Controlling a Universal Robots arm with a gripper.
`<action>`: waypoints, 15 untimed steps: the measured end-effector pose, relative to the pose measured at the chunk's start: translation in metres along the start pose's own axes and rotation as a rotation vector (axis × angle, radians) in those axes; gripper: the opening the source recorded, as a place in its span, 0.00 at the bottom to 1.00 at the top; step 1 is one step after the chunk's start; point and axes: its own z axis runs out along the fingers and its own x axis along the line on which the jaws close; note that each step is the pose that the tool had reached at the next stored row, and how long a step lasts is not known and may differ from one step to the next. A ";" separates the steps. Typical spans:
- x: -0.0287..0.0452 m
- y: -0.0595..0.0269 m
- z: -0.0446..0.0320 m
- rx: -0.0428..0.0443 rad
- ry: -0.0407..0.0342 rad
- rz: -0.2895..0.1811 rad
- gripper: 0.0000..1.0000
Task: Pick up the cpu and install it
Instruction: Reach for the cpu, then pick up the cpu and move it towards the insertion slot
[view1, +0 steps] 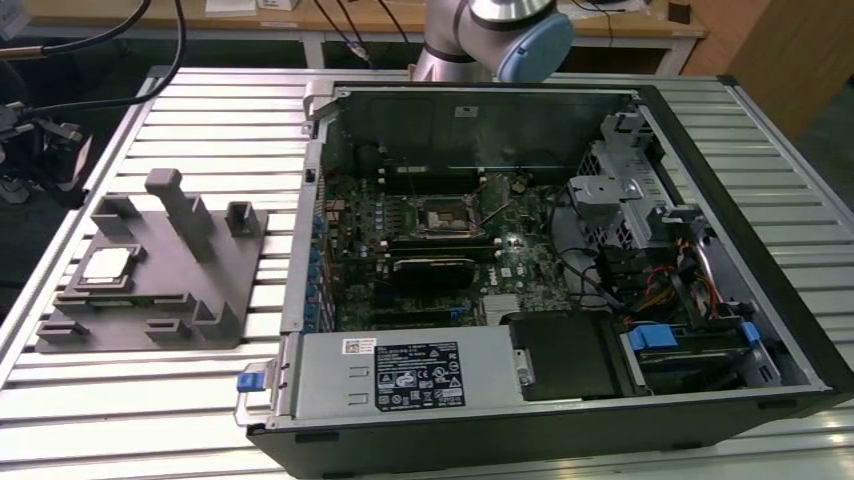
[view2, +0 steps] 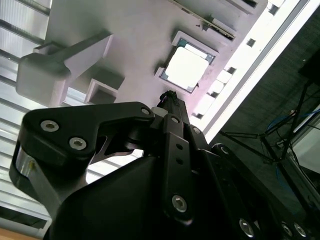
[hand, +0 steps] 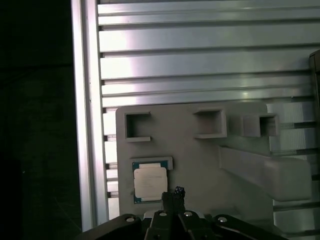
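Exterior view: the cpu (view1: 110, 263) lies flat in a grey block (view1: 200, 290) on the table (view1: 160, 400), at the exterior view's left of the open case (view1: 400, 375).

Second wrist view: the hand (view2: 170, 95) hovers near the cpu (view2: 186, 68). It looks closed to a narrow tip and empty.

First wrist view: the hand (hand: 176, 192) sits just beside the cpu (hand: 150, 182), off its middle.

I judge this the approach. The pickup calls for centring and a gentle descent.

Arm (view1: 497, 38) at exterior view's top; gripper (hand: 176, 192) aimed downward.

Black label (view1: 416, 377) & white sticker (view1: 358, 346) on PSU (view1: 327, 388) — no txt legible.
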 end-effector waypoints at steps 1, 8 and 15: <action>0.0007 -0.0001 0.0011 0.0001 0.0002 0.000 0.11; 0.0036 -0.0006 0.0060 0.0001 0.0002 0.000 0.11; 0.0049 -0.0007 0.0079 0.0002 0.0002 0.000 0.11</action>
